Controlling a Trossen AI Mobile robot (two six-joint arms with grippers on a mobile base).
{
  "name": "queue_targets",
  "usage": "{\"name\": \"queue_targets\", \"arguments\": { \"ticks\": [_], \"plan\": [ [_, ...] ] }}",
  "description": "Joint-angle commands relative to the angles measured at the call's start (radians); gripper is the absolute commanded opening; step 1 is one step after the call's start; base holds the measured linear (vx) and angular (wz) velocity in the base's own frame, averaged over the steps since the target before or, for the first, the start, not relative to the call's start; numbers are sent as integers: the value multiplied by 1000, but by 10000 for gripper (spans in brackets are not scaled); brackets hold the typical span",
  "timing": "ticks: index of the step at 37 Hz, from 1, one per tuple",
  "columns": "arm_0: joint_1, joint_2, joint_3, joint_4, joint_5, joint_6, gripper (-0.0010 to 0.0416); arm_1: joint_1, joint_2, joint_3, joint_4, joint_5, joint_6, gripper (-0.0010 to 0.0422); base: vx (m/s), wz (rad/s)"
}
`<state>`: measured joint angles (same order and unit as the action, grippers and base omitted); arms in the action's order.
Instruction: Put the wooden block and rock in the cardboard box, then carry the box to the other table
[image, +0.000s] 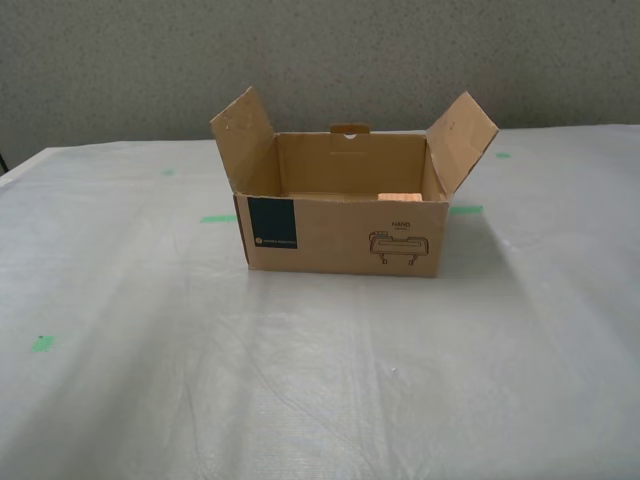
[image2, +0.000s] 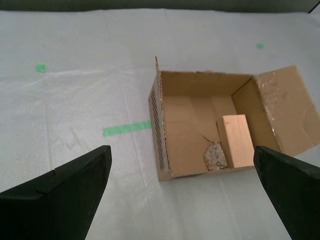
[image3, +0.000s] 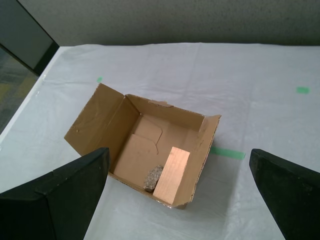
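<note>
On the table (image: 150, 400), green tape (image2: 127, 128) flanks the box (image: 340, 235) holding block (image2: 236, 141) and rock (image2: 216, 156), clear of both grippers' wide-apart jaws.

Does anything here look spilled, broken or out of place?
Nothing stands out. The cardboard box sits upright on the table, flaps open, with the wooden block and rock lying side by side inside.

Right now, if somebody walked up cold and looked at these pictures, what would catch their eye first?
The open cardboard box stands alone mid-table on the whitish wrinkled sheet, flaps splayed outward. Inside it, the pale wooden block lies beside the small rock, near the box's front wall. Bright green tape marks dot the sheet, and both my first pincer and my second pincer hang wide open, short of the box.
</note>
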<state>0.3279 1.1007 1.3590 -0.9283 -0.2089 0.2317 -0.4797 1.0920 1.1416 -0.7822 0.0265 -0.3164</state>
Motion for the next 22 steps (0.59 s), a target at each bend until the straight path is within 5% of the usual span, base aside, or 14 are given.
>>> {"name": "queue_targets", "arguments": {
  "ticks": [1, 12, 22],
  "plan": [
    [1, -41, -5, 0, 6, -5, 390, -1, -36, 1, 0, -5, -2, 389, 0, 0],
    [1, -169, -154, 8, 34, -6, 390, -8, -116, -19, -12, -15, 10, 389, 0, 0],
    [1, -273, -302, 64, 35, 10, 390, -24, -191, -180, 17, -16, 6, 389, 0, 0]
  ]
}}
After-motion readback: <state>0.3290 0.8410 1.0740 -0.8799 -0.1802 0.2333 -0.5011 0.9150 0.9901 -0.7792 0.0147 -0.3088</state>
